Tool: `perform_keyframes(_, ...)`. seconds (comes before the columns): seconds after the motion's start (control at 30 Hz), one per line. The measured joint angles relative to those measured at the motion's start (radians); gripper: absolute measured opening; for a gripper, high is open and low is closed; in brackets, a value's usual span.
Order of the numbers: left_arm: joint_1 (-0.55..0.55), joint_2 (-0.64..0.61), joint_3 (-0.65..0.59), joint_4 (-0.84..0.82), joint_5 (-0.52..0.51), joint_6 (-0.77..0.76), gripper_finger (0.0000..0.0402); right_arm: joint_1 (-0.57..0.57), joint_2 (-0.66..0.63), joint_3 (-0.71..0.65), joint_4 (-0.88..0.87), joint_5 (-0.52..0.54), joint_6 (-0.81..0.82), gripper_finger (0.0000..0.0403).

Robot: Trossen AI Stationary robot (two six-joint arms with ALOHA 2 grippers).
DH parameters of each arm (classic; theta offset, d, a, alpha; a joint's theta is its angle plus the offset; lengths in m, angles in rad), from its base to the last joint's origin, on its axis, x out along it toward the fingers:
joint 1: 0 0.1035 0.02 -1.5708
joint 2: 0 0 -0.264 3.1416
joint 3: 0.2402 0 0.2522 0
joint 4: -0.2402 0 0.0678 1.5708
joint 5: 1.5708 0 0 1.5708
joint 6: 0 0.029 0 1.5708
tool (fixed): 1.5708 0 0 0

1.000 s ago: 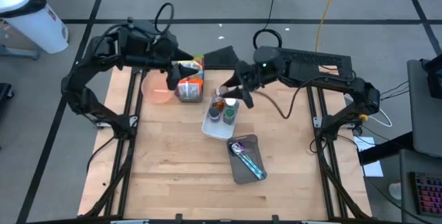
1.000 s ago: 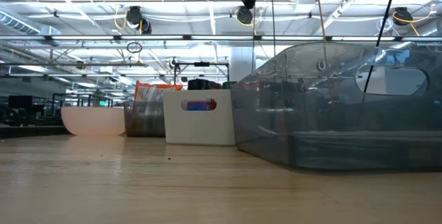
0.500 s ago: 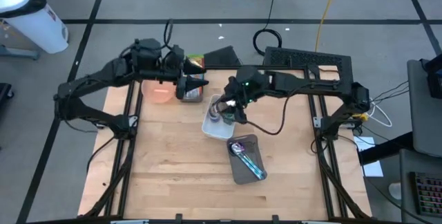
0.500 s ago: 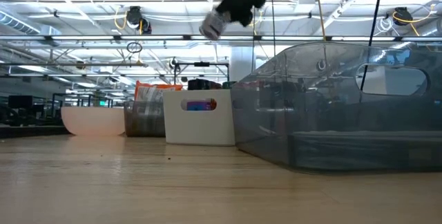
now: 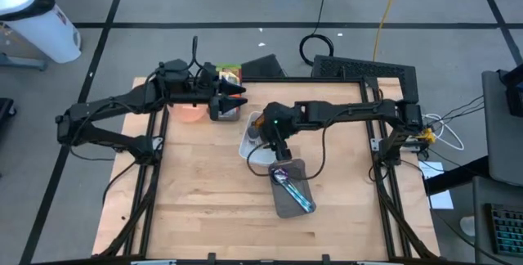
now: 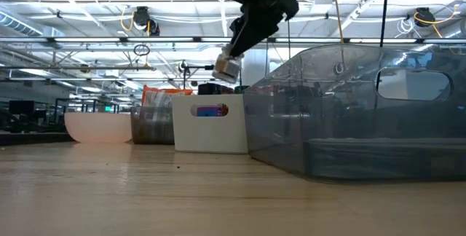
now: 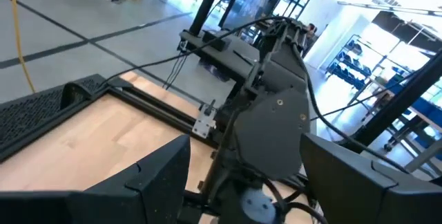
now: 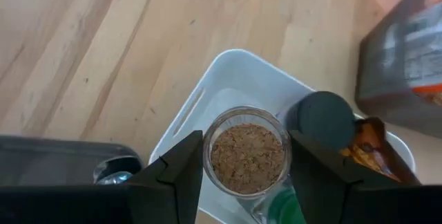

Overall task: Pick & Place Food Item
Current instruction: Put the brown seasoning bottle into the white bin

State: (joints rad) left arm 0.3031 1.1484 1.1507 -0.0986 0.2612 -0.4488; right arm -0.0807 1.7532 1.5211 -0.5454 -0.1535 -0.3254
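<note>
- The right gripper point(image 8: 245, 156) holds a small clear jar of brown granules point(image 8: 247, 157) between its jaws, lifted above the white bin point(image 8: 181, 128). In the low view the jar point(image 6: 227, 68) hangs in the air at upper centre, above the bin point(image 6: 211, 125).
- In the high view the right gripper point(image 5: 276, 141) sits at frame centre, over the lower edge of the white bin point(image 5: 255, 152) and just above the grey tray point(image 5: 292, 202), which holds a spoon point(image 5: 288, 184).
- A dark-lidded container point(image 8: 324, 119) and an orange packet point(image 8: 369, 148) remain inside the bin.
- The left gripper point(image 5: 237, 96) waits in the upper-left part of the frame near the pink bowl point(image 5: 188, 113) and a boxed item point(image 5: 225, 111); its jaws are open and hold nothing.
- Step in hand, as I judge it: the lowering phase, with the jar coming down over the white bin to be set into it.
- The next move calls for keeping the jar upright, centring it over the free space in the white bin, lowering it, then releasing.
</note>
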Motion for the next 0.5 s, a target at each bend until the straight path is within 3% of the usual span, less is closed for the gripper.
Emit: perform_keyframes(0.5,0.005,0.001,-0.002,-0.001,0.0,-0.008,0.0278,0.011,0.084,0.0,-0.016,-0.003,-0.134,0.0169)
